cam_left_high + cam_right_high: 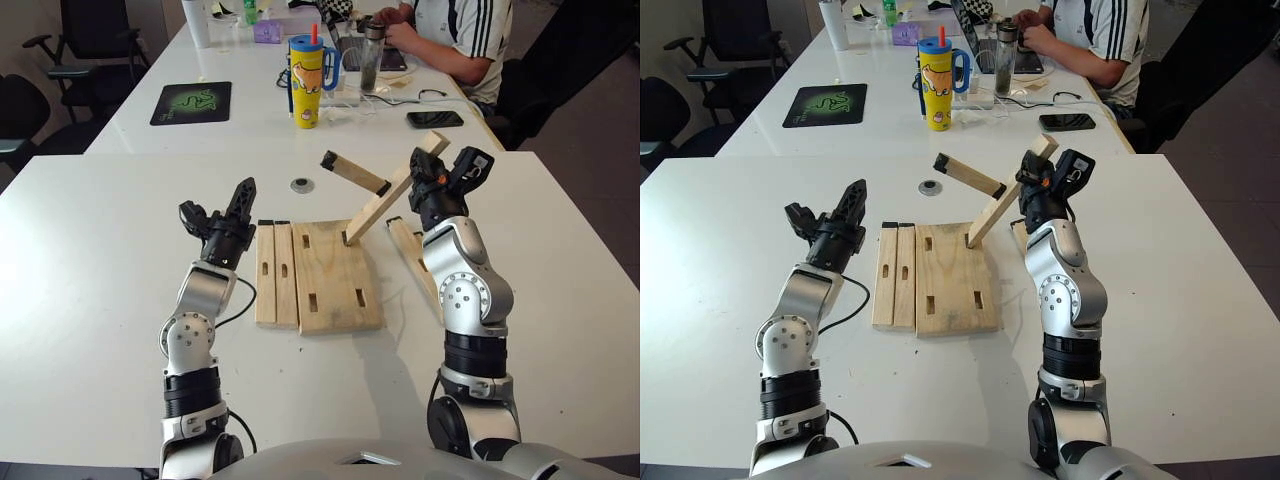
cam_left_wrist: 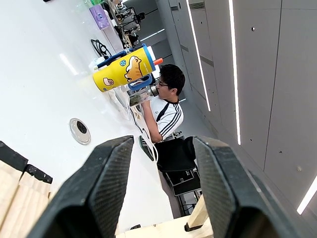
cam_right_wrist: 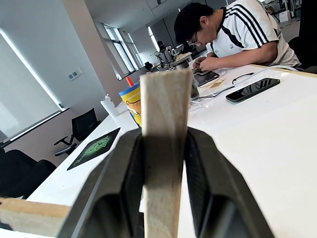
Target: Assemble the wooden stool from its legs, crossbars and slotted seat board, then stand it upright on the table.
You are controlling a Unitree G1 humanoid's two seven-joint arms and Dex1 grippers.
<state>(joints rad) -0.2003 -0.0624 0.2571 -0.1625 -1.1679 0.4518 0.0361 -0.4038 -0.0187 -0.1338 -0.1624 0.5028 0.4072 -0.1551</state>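
Now right end effector [image 1: 428, 178] pinches tilted leg [image 1: 375, 210]; left end effector [image 1: 218, 203] spread.

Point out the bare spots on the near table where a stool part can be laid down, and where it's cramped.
Widest bare patch: table left of the left gripper. Another lies right of the right gripper, out to the table edge. Crowded: around the seat board, where the held leg leans and loose wood pieces lie by the right arm.
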